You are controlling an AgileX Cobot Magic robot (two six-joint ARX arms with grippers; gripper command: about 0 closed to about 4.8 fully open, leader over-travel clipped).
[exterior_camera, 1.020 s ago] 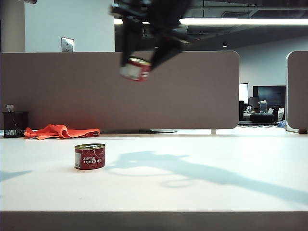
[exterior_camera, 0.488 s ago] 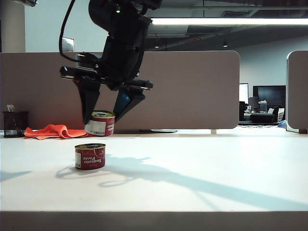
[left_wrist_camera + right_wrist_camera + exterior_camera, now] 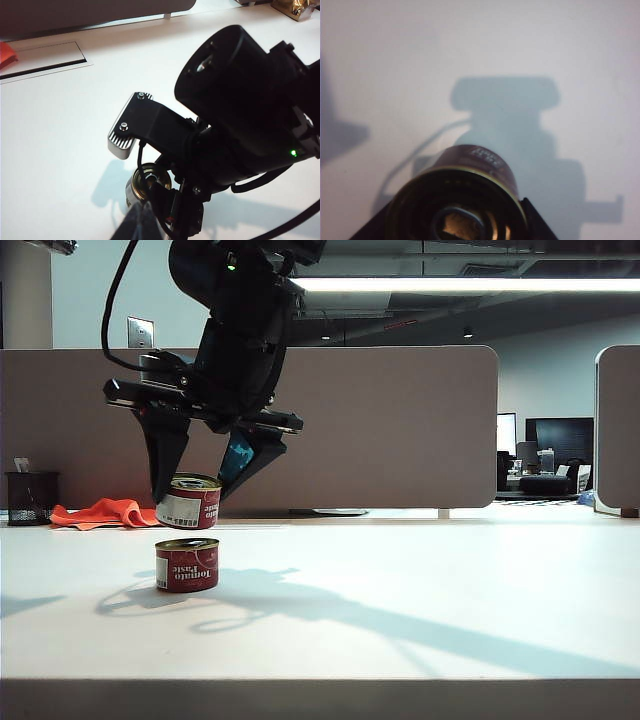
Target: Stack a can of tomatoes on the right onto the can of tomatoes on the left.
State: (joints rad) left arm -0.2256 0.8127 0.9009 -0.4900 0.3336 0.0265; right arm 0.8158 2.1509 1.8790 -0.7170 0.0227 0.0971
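1. We work on a white tabletop (image 3: 420, 590) before a grey partition, with an orange cloth (image 3: 125, 512) at the back.
2. Our right gripper (image 3: 190, 490), reaching across to the left, clamps the red tomato can with a gold lid (image 3: 189, 502), hanging tilted just above the matching red tomato-paste can (image 3: 187, 564) on the table.
3. We judge that placing comes next: level, centre, lower, release.
4. Our left gripper is closed.

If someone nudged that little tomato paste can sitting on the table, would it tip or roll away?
Probably neither. The tomato paste can on the table stands upright and looks squat and wide-based, so a nudge would likely slide it. On its side its round wall could roll. It looks like rigid metal: the right gripper holds the matching raised can by its sides undented.
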